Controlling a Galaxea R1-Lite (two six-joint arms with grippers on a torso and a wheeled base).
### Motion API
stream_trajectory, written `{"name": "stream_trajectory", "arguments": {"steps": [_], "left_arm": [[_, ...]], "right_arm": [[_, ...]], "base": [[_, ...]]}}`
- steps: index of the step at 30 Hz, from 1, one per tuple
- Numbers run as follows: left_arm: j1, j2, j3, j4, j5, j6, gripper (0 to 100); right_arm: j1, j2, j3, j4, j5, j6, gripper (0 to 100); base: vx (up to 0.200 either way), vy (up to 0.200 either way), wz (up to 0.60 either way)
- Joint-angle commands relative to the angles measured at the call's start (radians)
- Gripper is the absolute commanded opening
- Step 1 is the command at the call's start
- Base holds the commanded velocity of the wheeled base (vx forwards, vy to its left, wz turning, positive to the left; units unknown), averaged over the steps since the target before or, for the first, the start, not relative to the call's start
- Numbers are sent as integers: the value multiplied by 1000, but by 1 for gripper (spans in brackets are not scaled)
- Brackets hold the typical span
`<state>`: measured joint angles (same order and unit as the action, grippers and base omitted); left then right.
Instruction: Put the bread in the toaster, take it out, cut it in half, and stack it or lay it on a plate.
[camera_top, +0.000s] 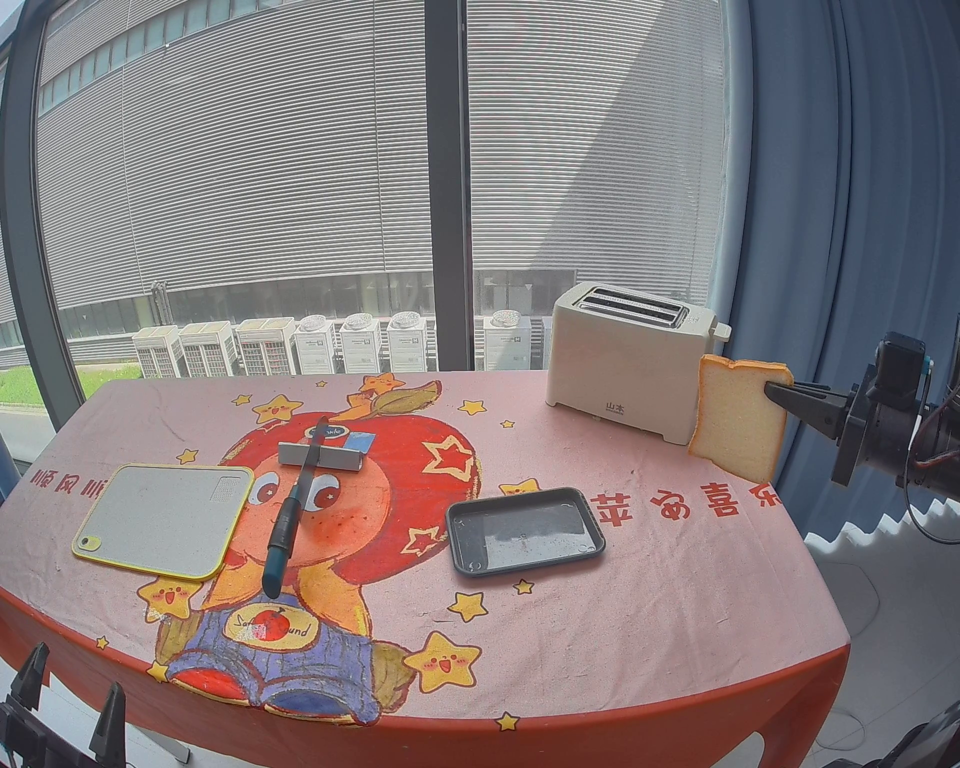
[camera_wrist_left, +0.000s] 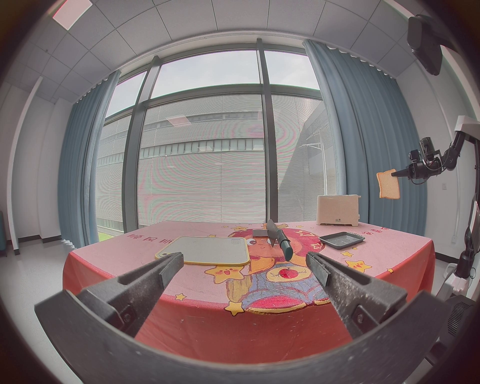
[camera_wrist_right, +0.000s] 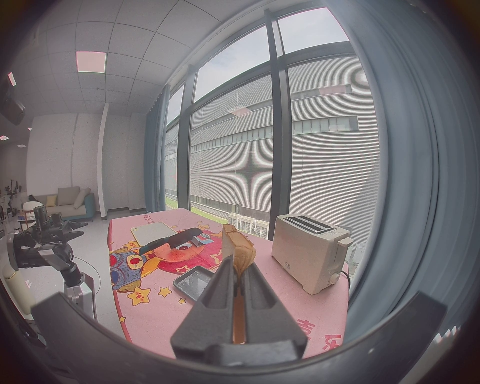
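Observation:
A slice of bread (camera_top: 738, 418) hangs upright in the air just right of the white toaster (camera_top: 628, 358), off the table's right side; my right gripper (camera_top: 782, 392) is shut on its right edge. In the right wrist view the bread (camera_wrist_right: 237, 248) stands edge-on between the closed fingers (camera_wrist_right: 220, 295), with the toaster (camera_wrist_right: 308, 251) beyond. A dark rectangular tray (camera_top: 524, 530) lies at the table's middle. A knife (camera_top: 290, 512) with a dark handle rests on a small block. The pale cutting board (camera_top: 164, 519) lies at the left. My left gripper (camera_wrist_left: 242, 280) is open, low before the table's front edge.
The rectangular table carries a red cartoon cloth (camera_top: 640, 610). A window and blue curtain (camera_top: 830, 200) stand right behind the toaster. The toaster's two slots (camera_top: 632, 306) face up.

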<state>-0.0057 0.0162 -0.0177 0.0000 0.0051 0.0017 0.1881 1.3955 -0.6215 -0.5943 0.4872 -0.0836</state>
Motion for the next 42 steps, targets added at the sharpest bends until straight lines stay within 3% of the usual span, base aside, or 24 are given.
{"name": "stream_trajectory", "arguments": {"steps": [1,42], "left_arm": [[1,-16,18,0,-2,0,100],[1,-16,18,0,-2,0,100]], "right_arm": [[1,-3,-1,-1,1,-1,0],[33,-1,22,-1,-7,-21,0]], "base": [[0,200,0],[0,200,0]]}}
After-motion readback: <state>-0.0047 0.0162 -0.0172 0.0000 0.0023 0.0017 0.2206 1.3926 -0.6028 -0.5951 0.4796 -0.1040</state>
